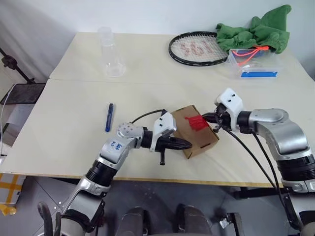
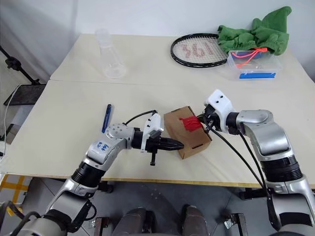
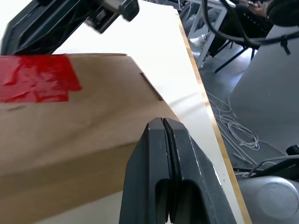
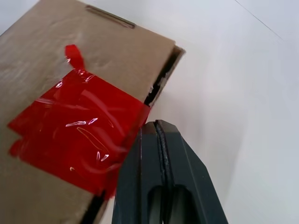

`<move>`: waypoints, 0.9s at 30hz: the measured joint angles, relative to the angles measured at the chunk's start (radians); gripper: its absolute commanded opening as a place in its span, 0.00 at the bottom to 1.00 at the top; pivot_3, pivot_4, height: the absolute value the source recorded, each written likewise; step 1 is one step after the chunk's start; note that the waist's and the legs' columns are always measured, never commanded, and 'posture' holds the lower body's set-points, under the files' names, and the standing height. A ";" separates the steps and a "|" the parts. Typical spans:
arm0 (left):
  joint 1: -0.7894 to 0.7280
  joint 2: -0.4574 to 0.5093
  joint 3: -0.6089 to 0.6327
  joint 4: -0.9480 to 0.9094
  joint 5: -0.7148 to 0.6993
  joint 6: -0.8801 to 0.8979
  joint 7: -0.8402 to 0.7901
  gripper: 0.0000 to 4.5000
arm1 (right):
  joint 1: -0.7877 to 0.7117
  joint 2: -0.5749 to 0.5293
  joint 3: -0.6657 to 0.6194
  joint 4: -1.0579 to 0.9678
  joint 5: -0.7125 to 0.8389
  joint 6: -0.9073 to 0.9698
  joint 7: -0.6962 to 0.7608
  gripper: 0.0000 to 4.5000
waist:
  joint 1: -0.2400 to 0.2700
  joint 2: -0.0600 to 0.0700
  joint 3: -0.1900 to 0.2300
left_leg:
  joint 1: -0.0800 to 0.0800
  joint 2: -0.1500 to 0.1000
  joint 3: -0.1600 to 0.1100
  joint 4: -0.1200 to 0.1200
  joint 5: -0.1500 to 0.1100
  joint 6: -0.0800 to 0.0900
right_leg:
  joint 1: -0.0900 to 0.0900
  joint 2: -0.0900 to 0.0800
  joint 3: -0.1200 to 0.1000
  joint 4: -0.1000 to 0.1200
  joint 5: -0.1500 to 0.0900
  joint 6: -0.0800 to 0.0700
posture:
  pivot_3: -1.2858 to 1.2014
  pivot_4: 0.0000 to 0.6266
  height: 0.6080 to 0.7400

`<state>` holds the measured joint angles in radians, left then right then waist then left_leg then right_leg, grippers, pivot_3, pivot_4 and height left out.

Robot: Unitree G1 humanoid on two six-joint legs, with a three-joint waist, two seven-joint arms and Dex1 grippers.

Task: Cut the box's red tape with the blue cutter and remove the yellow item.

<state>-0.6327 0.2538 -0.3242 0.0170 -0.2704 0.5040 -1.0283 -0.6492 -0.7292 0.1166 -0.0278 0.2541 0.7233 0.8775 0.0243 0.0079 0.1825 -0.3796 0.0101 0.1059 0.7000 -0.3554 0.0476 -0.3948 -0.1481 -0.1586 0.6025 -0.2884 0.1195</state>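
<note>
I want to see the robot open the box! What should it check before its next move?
1. Box on the table, within reach: ok, it sits between both arms.
2. Red tape cut: not ok, it looks whole, only wrinkled.
3. Cutter in hand: not ok, it lies on the table, off to the left of the box.
4. Left gripper ready to grab: not ok, fingers shut, empty, at the box's near side.
5. Right gripper ready: not ok, fingers shut, empty, by the tape's edge.
6. Yellow item inside: cannot tell, box is closed.
</note>
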 measured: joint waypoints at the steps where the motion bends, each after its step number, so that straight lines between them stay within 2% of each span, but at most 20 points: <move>1: 0.004 -0.004 -0.004 -0.006 0.000 0.000 0.002 0.00 | -0.002 0.001 0.005 0.000 0.000 -0.003 0.008 0.00 | 0.000 0.000 0.000 | 0.000 0.000 0.000 0.000 0.000 0.000 | 0.000 0.000 0.000 0.000 0.000 0.000 | 0.52 0.24 1.00; 11: 0.021 -0.027 -0.002 -0.033 -0.002 -0.012 0.080 0.00 | -0.002 -0.012 -0.004 0.005 -0.016 -0.038 0.031 0.00 | 0.000 0.000 0.000 | 0.000 0.000 0.000 0.000 0.000 0.000 | 0.000 0.000 0.000 0.000 0.000 0.000 | 0.52 0.24 1.00; 15: 0.016 0.010 0.163 -0.168 -0.095 0.072 0.149 0.00 | 0.014 -0.103 -0.148 -0.034 0.020 0.007 0.019 0.00 | 0.002 0.000 0.000 | -0.003 0.000 -0.002 0.001 0.000 0.000 | -0.002 0.000 -0.001 0.000 0.000 0.000 | 0.52 0.24 1.00; 19: 0.016 0.047 0.275 -0.187 -0.112 0.116 0.253 0.00 | 0.124 -0.144 -0.282 -0.122 0.086 0.073 0.019 0.00 | 0.003 0.000 0.000 | -0.002 0.000 -0.003 0.001 0.000 0.000 | 0.000 0.000 -0.001 0.000 0.000 0.000 | 0.52 0.24 1.00; 22: 0.019 0.077 0.314 -0.174 -0.070 0.128 0.365 0.14 | 0.240 -0.150 -0.345 -0.174 0.164 0.112 0.055 0.14 | 0.005 0.000 0.000 | -0.002 0.000 -0.003 0.001 0.000 0.000 | 0.000 -0.001 -0.001 0.000 0.000 0.000 | 0.52 0.24 1.00; 25: 0.051 0.137 0.401 -0.147 -0.007 0.150 0.500 0.34 | 0.339 -0.149 -0.456 -0.204 0.270 0.111 0.120 0.36 | 0.001 0.000 0.000 | -0.002 0.000 -0.002 0.001 0.000 0.000 | 0.000 0.000 -0.001 0.000 0.000 0.000 | 0.52 0.24 1.00; 27: 0.097 0.169 0.448 -0.160 -0.004 0.155 0.520 0.47 | 0.376 -0.149 -0.501 -0.204 0.303 0.081 0.159 0.51 | -0.002 0.000 0.000 | 0.000 0.000 -0.001 0.000 0.000 0.000 | 0.000 0.000 0.000 0.000 0.000 0.000 | 0.52 0.24 1.00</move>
<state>-0.5357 0.4224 0.1242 -0.1432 -0.2741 0.6587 -0.5081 -0.2728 -0.8787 -0.3843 -0.2317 0.5572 0.8042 1.0365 0.0223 0.0078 0.1829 -0.3801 0.0102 0.1049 0.6998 -0.3552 0.0479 -0.3950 -0.1482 -0.1585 0.6026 -0.2883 0.1196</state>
